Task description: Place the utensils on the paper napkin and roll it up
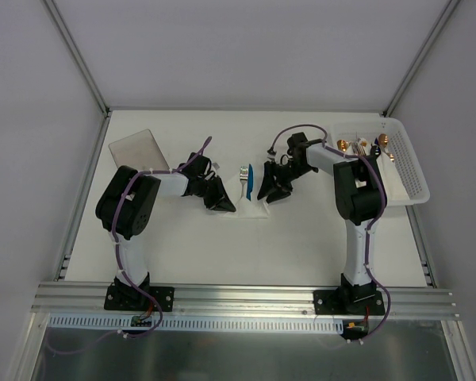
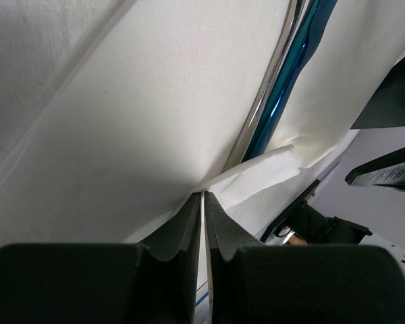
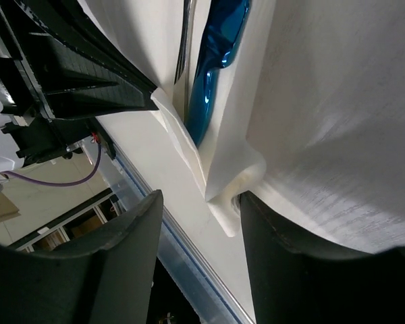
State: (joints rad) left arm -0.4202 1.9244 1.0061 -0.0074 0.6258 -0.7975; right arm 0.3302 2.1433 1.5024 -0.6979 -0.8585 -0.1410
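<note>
The paper napkin (image 1: 251, 209) lies mid-table between my two grippers, with the utensils on it. The clearest is a silver fork (image 1: 248, 181), tines pointing away. In the left wrist view a blue handle (image 2: 291, 73) runs beside a slim silver piece (image 2: 266, 91) in a fold of the napkin (image 2: 155, 101). My left gripper (image 2: 204, 197) is shut on the napkin's near-left edge. My right gripper (image 3: 201, 197) is open, and a curled napkin corner (image 3: 231, 192) sits between its fingers against the right finger (image 3: 283, 256). The blue handle (image 3: 219, 67) lies just beyond that corner.
A white basket (image 1: 419, 171) at the back right holds older white rolls with gold cutlery ends. A grey translucent sheet (image 1: 139, 149) lies at the back left. Metal frame rails border the table, with white walls behind.
</note>
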